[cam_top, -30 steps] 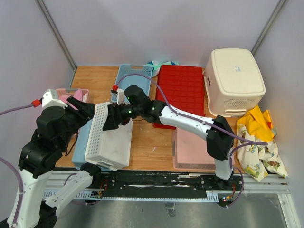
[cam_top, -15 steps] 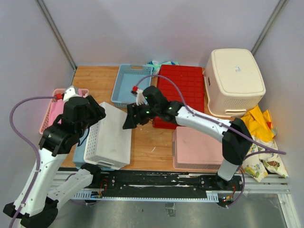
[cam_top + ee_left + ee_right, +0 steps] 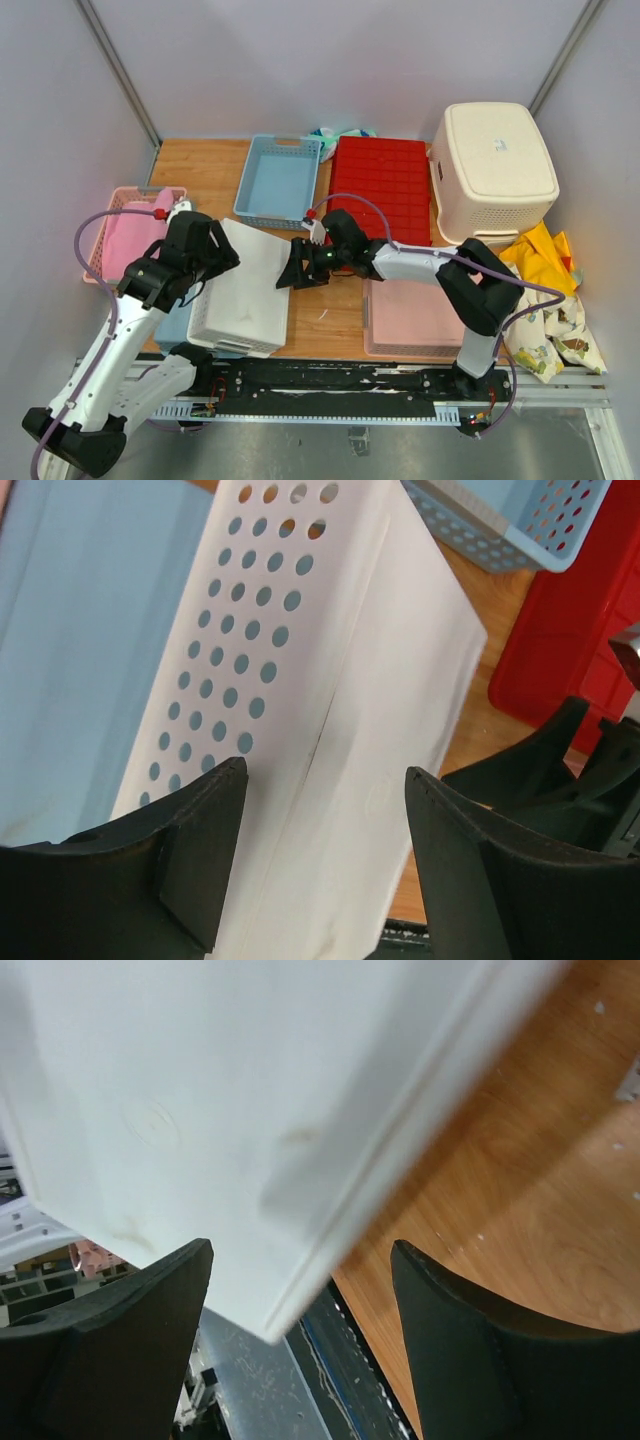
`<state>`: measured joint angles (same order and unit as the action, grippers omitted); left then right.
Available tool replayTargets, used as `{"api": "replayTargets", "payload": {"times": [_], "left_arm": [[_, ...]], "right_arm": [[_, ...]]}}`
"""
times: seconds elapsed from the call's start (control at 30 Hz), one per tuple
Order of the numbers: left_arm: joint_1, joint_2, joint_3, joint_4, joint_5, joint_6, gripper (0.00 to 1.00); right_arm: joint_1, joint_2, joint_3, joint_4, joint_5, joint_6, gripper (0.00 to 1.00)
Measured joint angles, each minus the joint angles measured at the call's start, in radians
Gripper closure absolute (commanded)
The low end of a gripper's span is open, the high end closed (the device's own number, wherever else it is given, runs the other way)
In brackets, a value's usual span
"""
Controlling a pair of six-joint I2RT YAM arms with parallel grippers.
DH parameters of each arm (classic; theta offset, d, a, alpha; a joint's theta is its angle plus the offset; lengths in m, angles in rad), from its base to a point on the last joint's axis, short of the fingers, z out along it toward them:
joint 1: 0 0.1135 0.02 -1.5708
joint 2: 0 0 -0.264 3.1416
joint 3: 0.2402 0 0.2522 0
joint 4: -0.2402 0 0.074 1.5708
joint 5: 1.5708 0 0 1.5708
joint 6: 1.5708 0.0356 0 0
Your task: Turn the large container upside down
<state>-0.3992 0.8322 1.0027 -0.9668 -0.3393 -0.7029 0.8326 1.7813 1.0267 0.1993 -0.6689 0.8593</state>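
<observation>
Top external view first: the white container (image 3: 245, 295) sits on the near-left part of the wooden table (image 3: 200, 165). Its flat bottom faces up and it's slanted a bit, with the left side propped on a light blue tray (image 3: 168, 325). The wall with the holes shows on its left.

Over the container's far-left corner hangs the left gripper (image 3: 207, 250). In the left wrist view its fingers (image 3: 190, 880) are spread wide, with the white bottom and the rows of holes showing between them, so it's released and not clamping anything. Can't tell if the tips touch the plastic.

Just beside the container's right edge is the right gripper (image 3: 297, 272). The right wrist view shows its fingers (image 3: 120, 1360) apart too, with the container's corner poking in between them over bare wood, so that one's also released.

Other stuff around:
- a blue basket (image 3: 280, 180) behind the container
- a red crate (image 3: 385, 185) next to the basket
- a beige bin (image 3: 495, 170), bottom up, in the far-right corner
- a pink basket (image 3: 125, 235) at the left edge
- a pink lid (image 3: 415, 315) near right
- a yellow cloth (image 3: 545, 260) on the right edge
</observation>
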Motion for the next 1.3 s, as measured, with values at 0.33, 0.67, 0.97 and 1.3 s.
{"api": "replayTargets", "payload": {"times": [0.33, 0.67, 0.97, 1.3], "left_arm": [[0.067, -0.010, -0.115, 0.109, 0.132, 0.056, 0.32], [0.073, -0.008, -0.235, 0.362, 0.341, 0.032, 0.32], [0.069, -0.036, -0.295, 0.455, 0.506, -0.053, 0.32], [-0.011, -0.118, -0.399, 0.465, 0.588, -0.132, 0.24]], "right_arm": [[0.020, 0.081, 0.021, 0.117, -0.032, 0.090, 0.27], [-0.013, -0.064, 0.005, -0.207, 0.089, -0.014, 0.28], [-0.100, -0.129, -0.017, -0.306, 0.127, -0.061, 0.28], [-0.135, -0.213, -0.016, -0.417, 0.214, -0.146, 0.28]]}}
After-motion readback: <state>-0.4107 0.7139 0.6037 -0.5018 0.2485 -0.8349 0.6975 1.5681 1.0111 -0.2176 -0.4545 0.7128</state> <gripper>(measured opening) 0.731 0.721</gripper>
